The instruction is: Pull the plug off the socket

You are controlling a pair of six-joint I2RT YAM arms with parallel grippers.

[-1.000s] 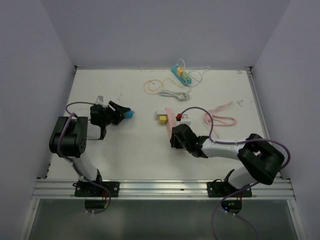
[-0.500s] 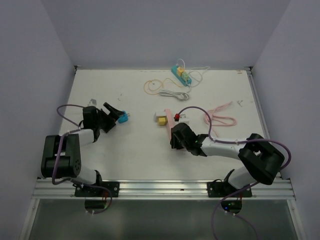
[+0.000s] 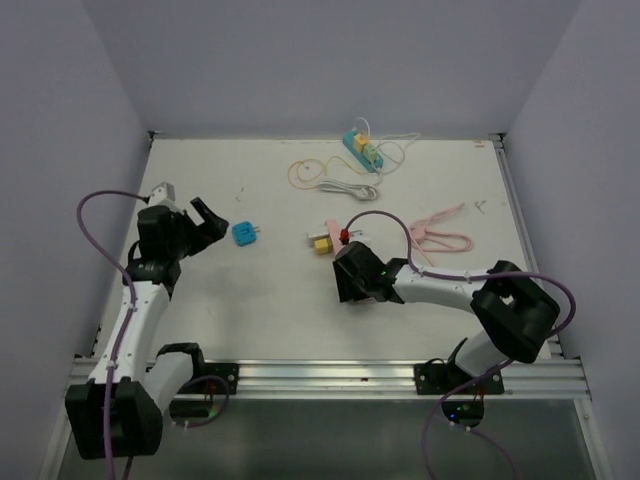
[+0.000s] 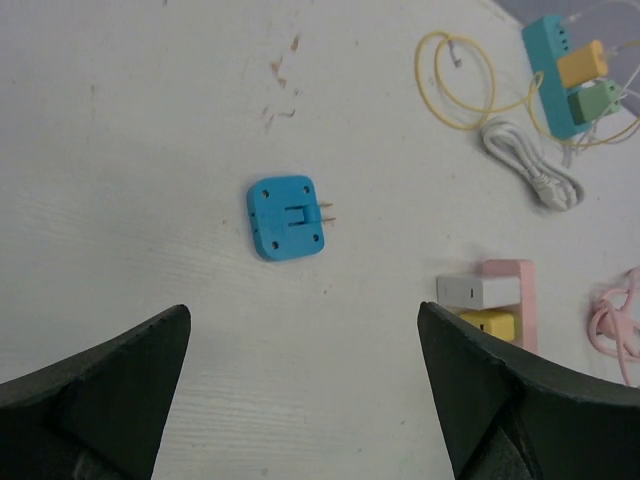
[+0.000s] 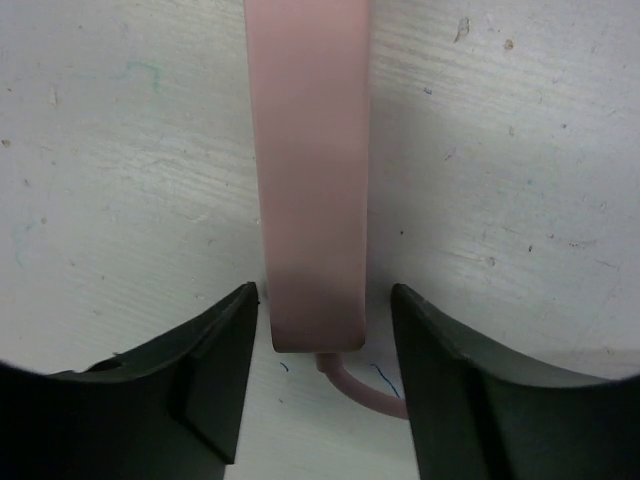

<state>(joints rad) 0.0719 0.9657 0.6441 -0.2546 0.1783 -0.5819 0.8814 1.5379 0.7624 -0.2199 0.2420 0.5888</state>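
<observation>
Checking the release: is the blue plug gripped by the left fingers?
No, the blue plug lies on the table, prongs bare, well apart from the open left fingers.

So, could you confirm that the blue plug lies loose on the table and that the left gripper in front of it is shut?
Not quite: the left gripper is open, its jaws standing wide apart with nothing between them, as the left wrist view shows. The rest holds: the blue plug lies loose on the table in front of it.

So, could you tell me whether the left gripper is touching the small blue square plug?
Apart. In the left wrist view the small blue square plug lies well clear of the open left gripper.
</observation>
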